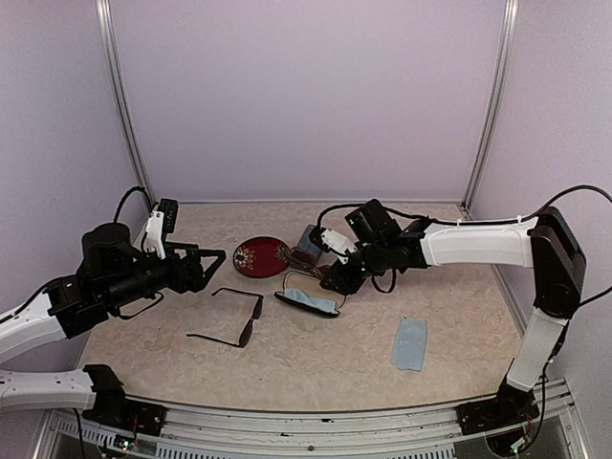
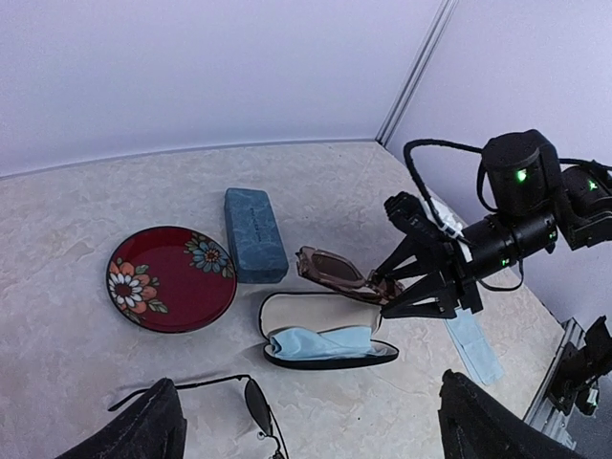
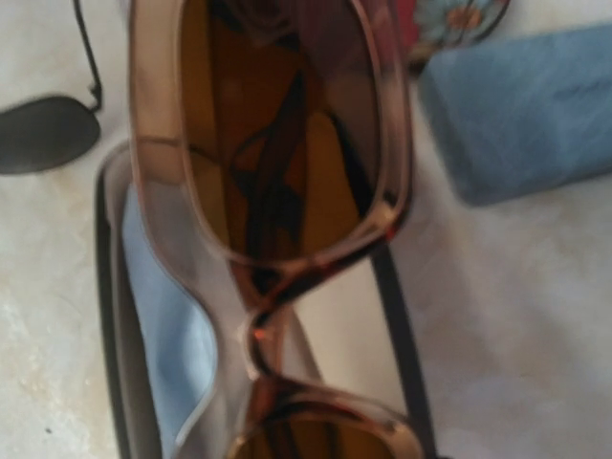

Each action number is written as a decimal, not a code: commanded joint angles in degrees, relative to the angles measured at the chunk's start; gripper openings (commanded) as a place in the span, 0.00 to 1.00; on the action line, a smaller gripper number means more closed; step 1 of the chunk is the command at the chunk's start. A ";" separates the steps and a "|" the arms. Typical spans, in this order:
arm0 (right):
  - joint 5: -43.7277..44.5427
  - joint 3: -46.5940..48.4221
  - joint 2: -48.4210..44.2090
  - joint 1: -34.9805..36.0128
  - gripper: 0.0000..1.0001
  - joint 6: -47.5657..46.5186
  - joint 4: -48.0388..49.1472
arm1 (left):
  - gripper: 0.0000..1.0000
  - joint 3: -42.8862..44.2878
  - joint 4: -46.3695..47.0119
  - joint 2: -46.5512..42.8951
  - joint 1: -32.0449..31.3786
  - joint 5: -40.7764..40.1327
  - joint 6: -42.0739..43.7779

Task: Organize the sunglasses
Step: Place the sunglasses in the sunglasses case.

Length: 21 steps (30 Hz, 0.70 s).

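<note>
Beige marbled table (image 1: 316, 382) enclosed by pale lilac walls, both arms reaching over it. The right gripper (image 2: 382, 285) is clamped on the reddish-brown sunglasses (image 2: 335, 270), holding them tilted at the far rim of the open black oval case (image 2: 287, 308), in which a folded blue cloth (image 2: 320, 341) lies; whether frame and rim touch cannot be told. The left gripper (image 1: 216, 264) has its jaws spread wide with nothing between them, near the thin black sunglasses (image 1: 234, 320), which lie on the table with temples unfolded, just left of that case. The step in hand appears to be seating the brown pair in the case. The next move calls for lowering it level so that the frame clears both rims and rests on the cloth, then letting go. The black pair is not yet stowed; the closed blue-grey case (image 2: 254, 234) beside the red plate (image 2: 170, 277) may be meant for it. The right wrist view is blurred and filled by the frame, so pad contact is not visible there; whether the brown pair's temples are folded is unclear; the left fingers are cropped at the left wrist view's lower corners.
</note>
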 commanded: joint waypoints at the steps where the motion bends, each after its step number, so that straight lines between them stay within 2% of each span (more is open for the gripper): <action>1: -7.78 3.05 4.29 -1.55 0.26 0.97 -3.34 | 0.89 -0.83 2.43 0.20 0.31 -0.57 -0.51; 6: -9.79 5.05 8.20 -2.70 0.25 0.07 -5.69 | 0.90 -1.08 3.10 0.72 0.30 -0.17 -1.61; 21: -13.46 4.64 10.66 -2.95 0.24 0.11 -6.42 | 0.90 -1.40 3.26 1.03 0.23 -0.55 -2.16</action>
